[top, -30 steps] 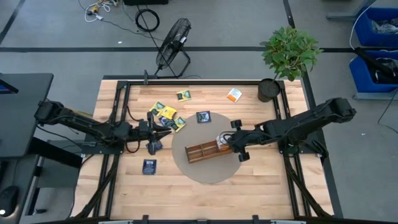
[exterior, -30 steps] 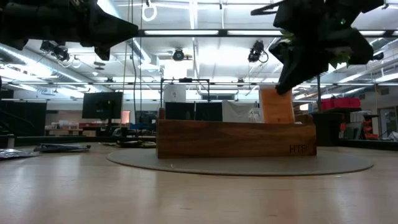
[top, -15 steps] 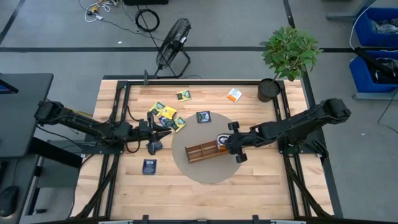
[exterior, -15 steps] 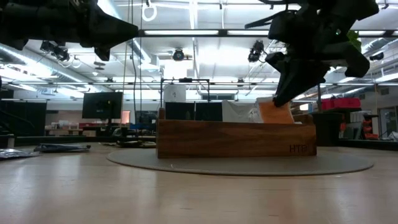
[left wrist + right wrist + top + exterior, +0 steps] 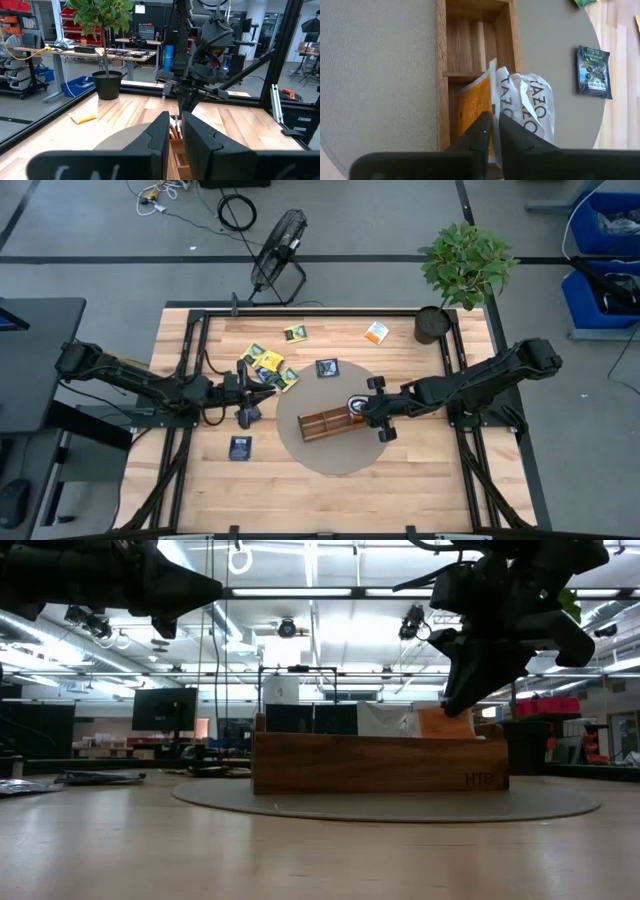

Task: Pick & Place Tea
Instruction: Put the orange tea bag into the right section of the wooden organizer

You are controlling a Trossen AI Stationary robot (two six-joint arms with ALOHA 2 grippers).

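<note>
right jaws (image 5: pixel 495 131) around crinkled orange-and-white tea sachet (image 5: pixel 520 107)

Wooden tray (image 5: pixel 328 423) lay on round mat (image 5: pixel 330 450), frame centre. Sachet (image 5: pixel 492 107) stood in tray's right-end compartment, right gripper (image 5: pixel 362 409) over it. Sachet cluster (image 5: pixel 264 366) left of centre, left gripper (image 5: pixel 262 392) just below. Single sachets: on mat's upper edge, upper centre (image 5: pixel 295 334), upper right (image 5: pixel 376 332), lower left (image 5: pixel 239 447). Potted plant (image 5: pixel 462 270) at table's upper right corner.
</note>
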